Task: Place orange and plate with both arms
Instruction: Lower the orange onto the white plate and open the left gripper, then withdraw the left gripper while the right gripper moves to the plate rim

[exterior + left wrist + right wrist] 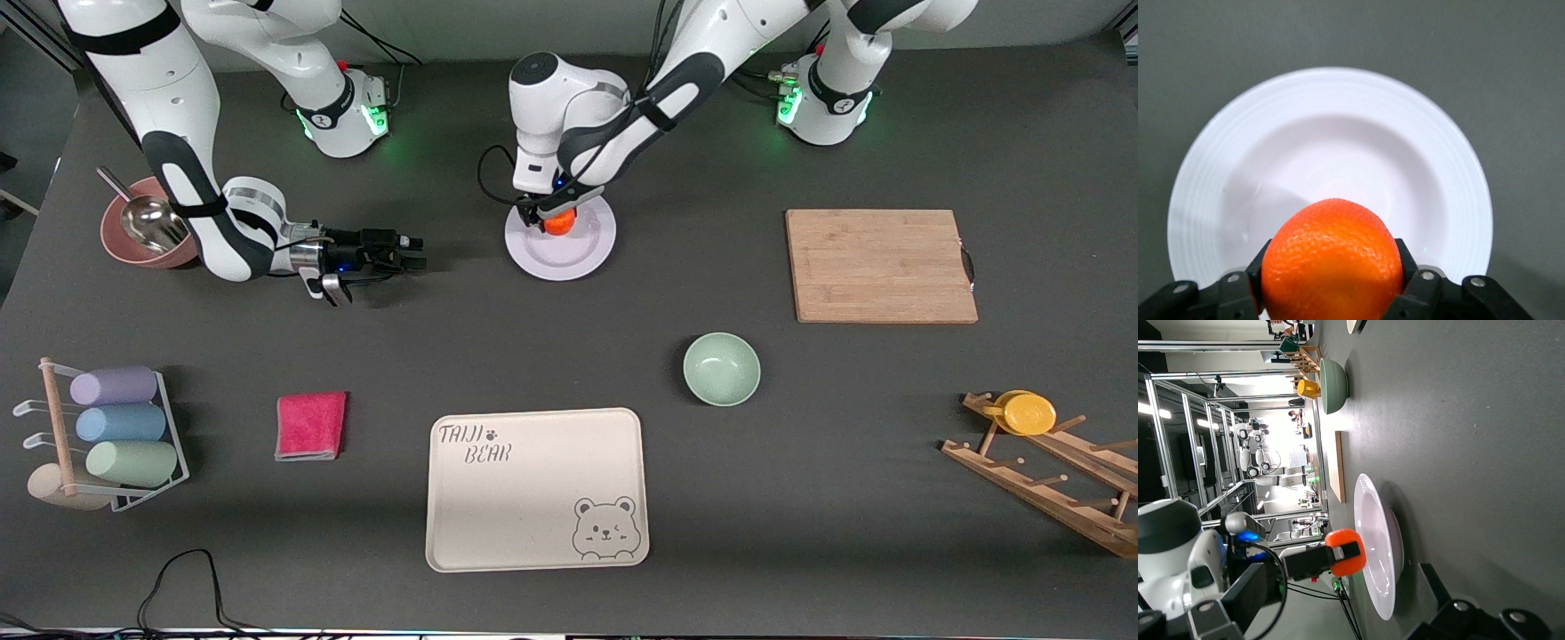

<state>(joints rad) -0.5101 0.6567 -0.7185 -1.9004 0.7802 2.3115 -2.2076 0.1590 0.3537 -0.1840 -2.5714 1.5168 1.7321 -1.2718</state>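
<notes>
1 orange (559, 223) clamped in left gripper (548, 220), just over 1 plate (573, 258). Right gripper (411, 252) waits beside the plate, jaw state unclear. 1 green bowl (721, 368) nearer camera.

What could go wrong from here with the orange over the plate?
1. The left end effector holds the orange above the plate, roughly over the centre; released there, it may still roll off.
2. The right end effector lies low beside the plate toward the right arm's end; moving in early, it might knock the plate or meet the left arm.
</notes>
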